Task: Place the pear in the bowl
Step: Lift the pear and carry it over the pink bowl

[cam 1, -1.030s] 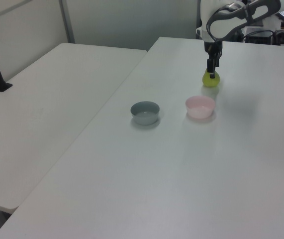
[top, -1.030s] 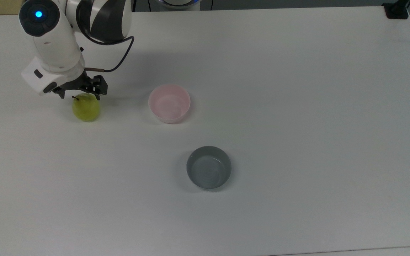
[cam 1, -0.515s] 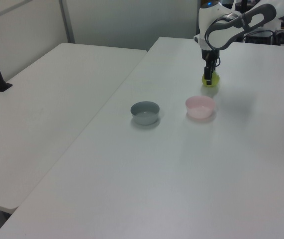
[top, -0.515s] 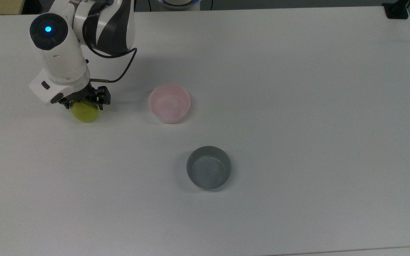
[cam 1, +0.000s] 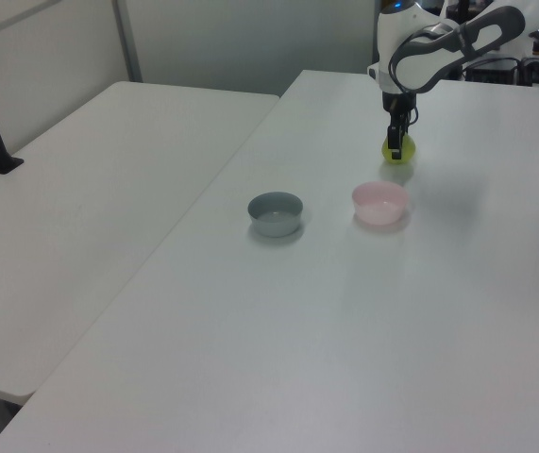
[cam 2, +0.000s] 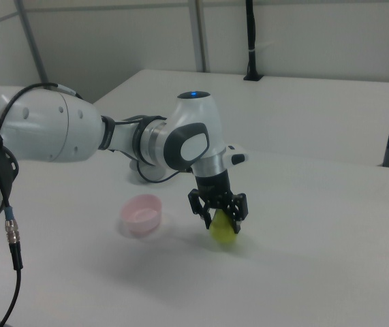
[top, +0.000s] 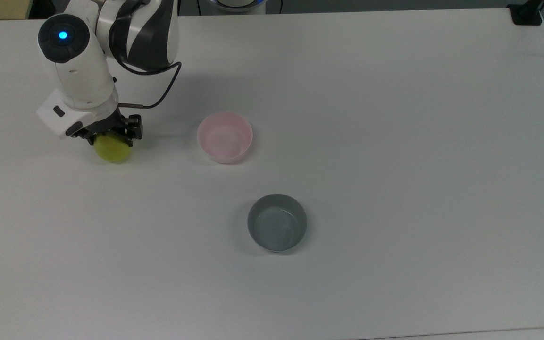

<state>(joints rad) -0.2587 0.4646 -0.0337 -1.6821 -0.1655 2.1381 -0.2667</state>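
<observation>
The yellow-green pear (top: pixel 114 151) rests on the white table at the top view's left; its upper half is covered by the hand. My gripper (top: pixel 111 136) comes down over it, black fingers pressed against both sides, shut on the pear. In the right view the pear (cam 2: pixel 224 233) sits low between the fingers of the gripper (cam 2: pixel 219 216), with its shadow just beneath. The pale pink bowl (top: pixel 224 137) stands empty to the pear's right in the top view, about two bowl widths away. In the left view the pear (cam 1: pixel 401 151) lies beyond the pink bowl (cam 1: pixel 379 201).
An empty grey bowl (top: pixel 277 222) stands in front of the pink bowl and to its right in the top view, also seen as the grey bowl (cam 1: pixel 276 212) in the left view. A black cable (top: pixel 158 97) loops from the wrist. A second table (cam 1: pixel 109 189) adjoins at the left view's left.
The gripper came down over the pear, hiding its stem, and the fingers drew in against its sides. The arm shifted slightly in the last half second. Both bowls stayed put.
</observation>
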